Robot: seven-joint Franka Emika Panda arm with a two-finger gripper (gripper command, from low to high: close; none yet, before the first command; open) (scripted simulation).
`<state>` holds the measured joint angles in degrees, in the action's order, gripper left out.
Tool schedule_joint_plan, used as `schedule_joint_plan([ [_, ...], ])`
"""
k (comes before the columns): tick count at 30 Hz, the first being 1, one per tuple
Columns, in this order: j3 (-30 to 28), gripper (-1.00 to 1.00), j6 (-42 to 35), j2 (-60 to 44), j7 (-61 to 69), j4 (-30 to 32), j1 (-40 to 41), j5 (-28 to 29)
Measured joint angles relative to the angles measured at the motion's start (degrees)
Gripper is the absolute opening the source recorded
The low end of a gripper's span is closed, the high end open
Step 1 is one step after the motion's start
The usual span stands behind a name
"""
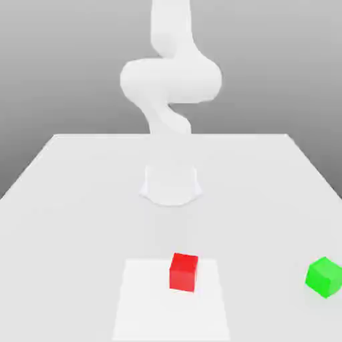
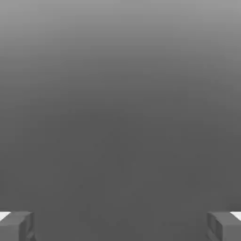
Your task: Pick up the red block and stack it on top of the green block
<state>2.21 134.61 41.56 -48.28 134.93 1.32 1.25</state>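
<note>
The red block (image 1: 184, 272) is a small bright cube resting on a paler square patch near the front middle of the table. At the exterior view's right, close to the table's edge, sits the green block (image 1: 324, 276), about the same size. The two cubes are well apart. In the hand view my gripper (image 2: 120, 226) stands open: its two grey fingertips (image 2: 16, 226) sit far apart at the picture's corners with nothing between them, and plain grey background lies beyond. The white arm (image 1: 170, 80) rises behind the table's middle.
The white table (image 1: 73, 200) stretches wide around both cubes. The arm's round base (image 1: 171, 184) stands at the table's centre, behind the red block. The paler square patch (image 1: 143, 307) lies flat on the surface.
</note>
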Motion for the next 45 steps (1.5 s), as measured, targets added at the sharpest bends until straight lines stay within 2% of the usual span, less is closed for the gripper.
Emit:
schedule_joint_plan([
  [6,4.3,0.0,7.75,-12.39,-6.69,8.47,2.91,3.26],
  [12,6.19,0.0,15.61,-25.01,-12.11,16.98,4.58,4.71],
  [15,6.41,0.0,20.27,-32.0,-13.72,21.72,4.51,3.49],
  [18,6.71,0.0,25.12,-38.71,-13.15,26.1,3.56,-0.63],
  [21,6.58,0.0,28.55,-42.9,-13.85,26.4,3.48,-0.52],
  [29,2.07,0.0,37.73,-53.79,-17.98,25.1,0.46,5.13],
  [30,1.55,-1.0,38.43,-54.64,-18.2,25.03,0.04,5.51],
  [37,1.62,-1.0,38.43,-54.57,-18.34,25.03,0.12,5.63],
  [45,4.67,-1.0,29.95,-44.49,-14.26,26.28,1.65,-0.15],
])
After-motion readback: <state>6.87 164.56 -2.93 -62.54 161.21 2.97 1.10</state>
